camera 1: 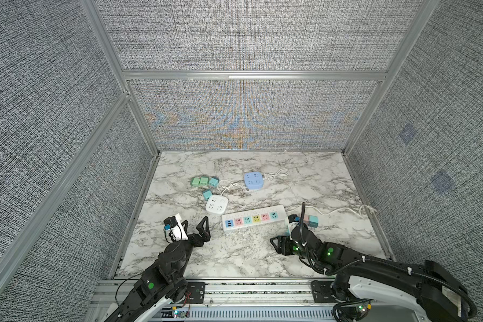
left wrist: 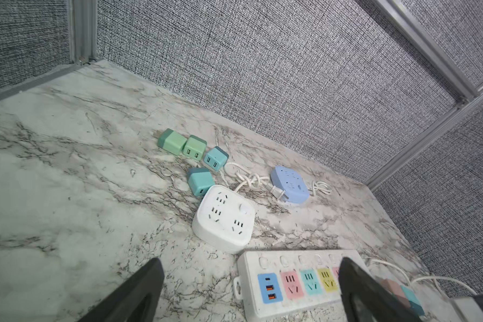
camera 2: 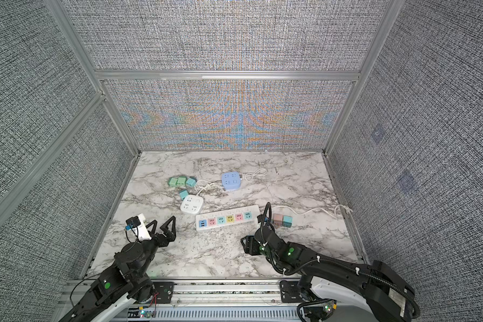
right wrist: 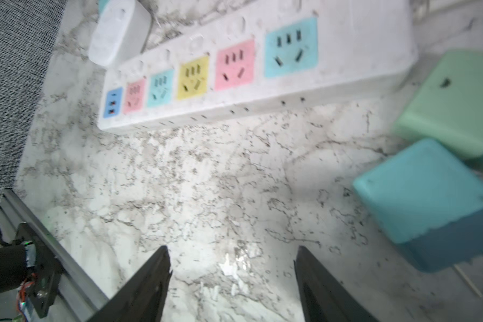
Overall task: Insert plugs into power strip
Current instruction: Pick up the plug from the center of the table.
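"Plugs (camera 1: 204,181): is any of them in the power strip (camera 1: 253,220) yet?"

"None. All five coloured sockets stand empty in both top views. I judge the task barely begun, with every insertion left to do."

"Where do the plugs lie, then?"

"Four mint and teal ones are well beyond the strip's USB end, past the white socket block (camera 1: 216,205). A pink plug (camera 2: 277,220) and a teal plug (camera 2: 287,221) sit side by side just off the strip's corded end. The right wrist view shows a mint plug (right wrist: 452,103) and a teal one (right wrist: 427,200) close to that same end, the teal one on its side with its prongs out."

"And the pincers?"

"The right gripper (right wrist: 233,251) is low over the table on the robot's side of the corded end, near those plugs. Its jaws are partway apart with nothing between them. The left gripper (camera 1: 195,220) sits off the strip's USB end, spread wide and empty."
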`<state>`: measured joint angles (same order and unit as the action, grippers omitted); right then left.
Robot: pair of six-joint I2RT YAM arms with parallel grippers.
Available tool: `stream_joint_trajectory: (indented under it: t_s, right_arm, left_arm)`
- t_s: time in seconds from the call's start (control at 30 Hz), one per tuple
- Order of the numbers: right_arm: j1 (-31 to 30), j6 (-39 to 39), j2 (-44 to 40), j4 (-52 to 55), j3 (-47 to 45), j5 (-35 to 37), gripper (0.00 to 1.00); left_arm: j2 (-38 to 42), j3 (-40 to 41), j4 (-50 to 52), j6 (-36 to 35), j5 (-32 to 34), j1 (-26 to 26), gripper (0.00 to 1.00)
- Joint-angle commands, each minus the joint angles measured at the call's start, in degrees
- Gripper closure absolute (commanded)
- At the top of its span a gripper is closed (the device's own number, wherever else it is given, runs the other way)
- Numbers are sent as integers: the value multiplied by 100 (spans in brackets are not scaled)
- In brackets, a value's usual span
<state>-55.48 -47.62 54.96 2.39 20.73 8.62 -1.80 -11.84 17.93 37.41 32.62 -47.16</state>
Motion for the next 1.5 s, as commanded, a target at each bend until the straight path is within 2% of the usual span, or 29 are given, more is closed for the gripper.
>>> stream_joint_trajectory:
  t_s: [0.0,0.1,0.17,0.27,0.43,0.53,0.67,0.87,1.03,1.2,1.47]
  right_arm:
    - [-15,-28,-266,922,216,967,26]
    - [63,62,-581,1588,381,1644,22]
    - [264,184,-680,1782,400,1739,20]
    - [742,465,-656,1693,308,1370,19]
    - [1532,752,-350,1128,18,331,19]
    - [1741,836,-142,934,-75,-10,19]
    - [1743,1049,122,695,-92,-400,19]
    - [1743,1158,549,521,-49,-432,19]
    - [1578,1261,633,228,-92,-765,19]
    - [1270,1249,434,364,-75,-443,20]
    - [1251,1193,648,773,80,355,20]
  left_arm:
    - [-21,118,35,-208,-22,-5,1]
    - [-165,63,90,-177,12,-8,1]
    - [-214,67,144,-66,24,-8,1]
    - [-241,81,149,-24,-197,-6,1]
    - [-306,101,128,19,-268,-4,1]
    - [-377,84,136,38,-236,-6,1]
    - [-465,70,115,54,-243,-5,1]
    - [-496,67,114,65,-273,-4,1]
    - [-496,71,111,56,-270,-4,1]
    - [-505,76,105,65,-264,-6,1]
    - [-505,69,114,72,-274,-6,1]
